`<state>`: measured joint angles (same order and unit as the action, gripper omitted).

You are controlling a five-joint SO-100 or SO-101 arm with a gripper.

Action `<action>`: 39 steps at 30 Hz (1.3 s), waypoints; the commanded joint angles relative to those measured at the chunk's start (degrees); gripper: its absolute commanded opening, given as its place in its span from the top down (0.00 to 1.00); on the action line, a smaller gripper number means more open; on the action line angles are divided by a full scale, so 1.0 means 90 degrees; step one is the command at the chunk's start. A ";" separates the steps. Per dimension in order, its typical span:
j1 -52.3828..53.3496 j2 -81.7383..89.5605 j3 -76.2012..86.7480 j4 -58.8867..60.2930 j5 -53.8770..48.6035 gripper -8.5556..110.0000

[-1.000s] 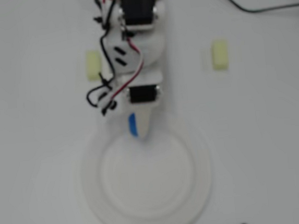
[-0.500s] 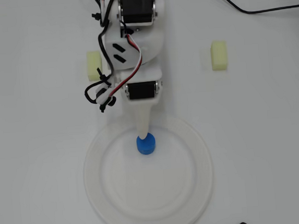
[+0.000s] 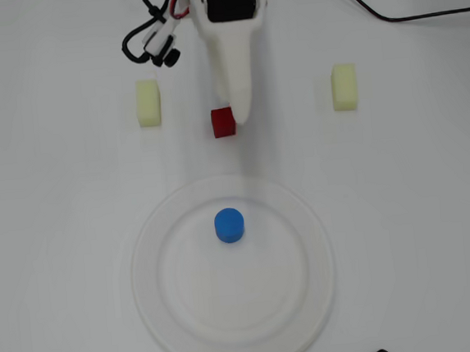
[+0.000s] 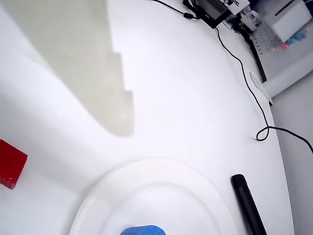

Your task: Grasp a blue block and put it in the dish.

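The blue block (image 3: 229, 225) is a small blue cylinder standing upright inside the dish (image 3: 160, 306), a large round white plate, slightly behind its centre. My gripper (image 3: 242, 118) hangs well behind the dish, its tip beside the red cube (image 3: 224, 122). It is open and holds nothing. In the wrist view one pale finger (image 4: 98, 73) fills the upper left. The dish's rim (image 4: 205, 188) is at the bottom, and the top of the blue block (image 4: 143, 230) shows at the bottom edge.
Two pale yellow blocks lie left (image 3: 149, 103) and right (image 3: 344, 86) of the arm. The red cube also shows in the wrist view (image 4: 11, 164). A black cable (image 3: 386, 16) runs at top right. A black bar (image 4: 248, 205) lies beside the dish.
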<state>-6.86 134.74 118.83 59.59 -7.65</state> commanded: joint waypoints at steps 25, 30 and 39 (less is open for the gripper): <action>0.0508 0.6973 0.5615 0.1025 0.0391 0.75; 0.0332 0.6973 0.5898 0.1396 0.0225 0.93; 0.0361 0.6973 0.6211 0.2402 0.0469 0.93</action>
<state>-3.52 187.65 172.97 77.52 -4.39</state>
